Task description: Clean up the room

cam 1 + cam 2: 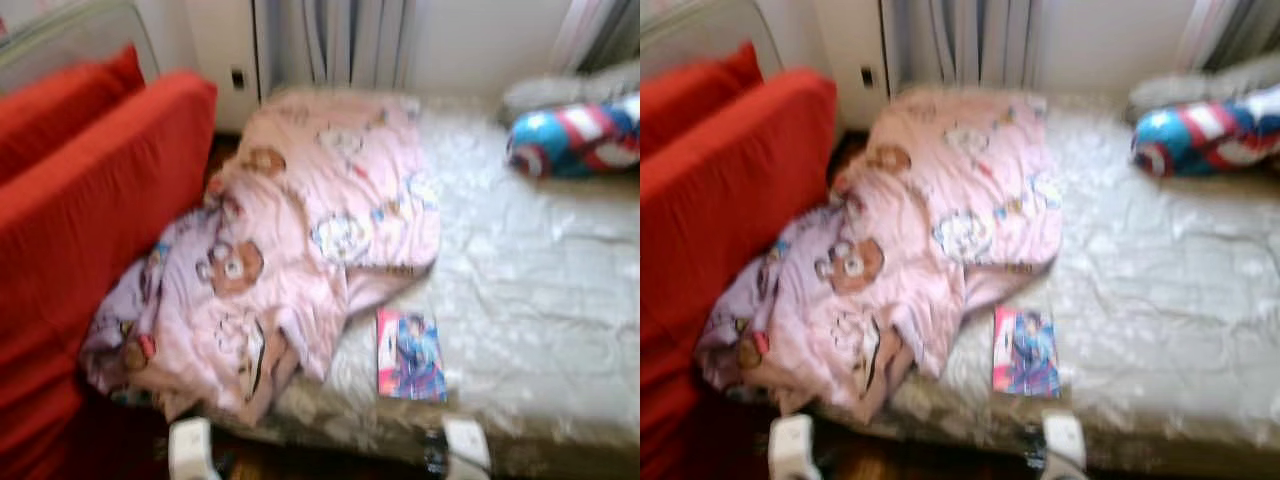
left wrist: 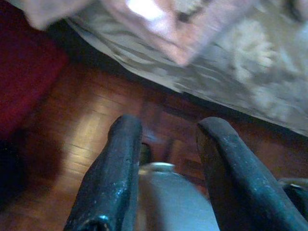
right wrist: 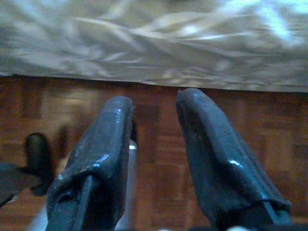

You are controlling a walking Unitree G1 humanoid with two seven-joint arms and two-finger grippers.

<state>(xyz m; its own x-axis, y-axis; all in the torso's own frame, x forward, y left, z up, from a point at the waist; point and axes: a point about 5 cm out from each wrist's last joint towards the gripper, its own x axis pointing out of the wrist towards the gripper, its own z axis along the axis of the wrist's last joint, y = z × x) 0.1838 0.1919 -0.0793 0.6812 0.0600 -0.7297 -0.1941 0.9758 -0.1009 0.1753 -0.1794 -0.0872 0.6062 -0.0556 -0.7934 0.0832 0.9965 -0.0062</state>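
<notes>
The bed [image 1: 540, 300] ran from 9 to 3 o'clock, its near edge just ahead over bare wood floor [image 2: 86, 125]. A red sofa [image 1: 70, 230] pressed close at 9. A crumpled pink bear-print blanket [image 1: 300, 240] covered the bed's left half, spilling over the edge. A striped cushion [image 1: 575, 135] lay at 2; a magazine [image 1: 410, 355] lay flat near the edge. The left pincer [image 2: 166, 139] and right pincer [image 3: 154, 115] hung parted, empty.

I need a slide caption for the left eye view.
Crumpled pink blanket and a magazine lying on the bed.
</notes>
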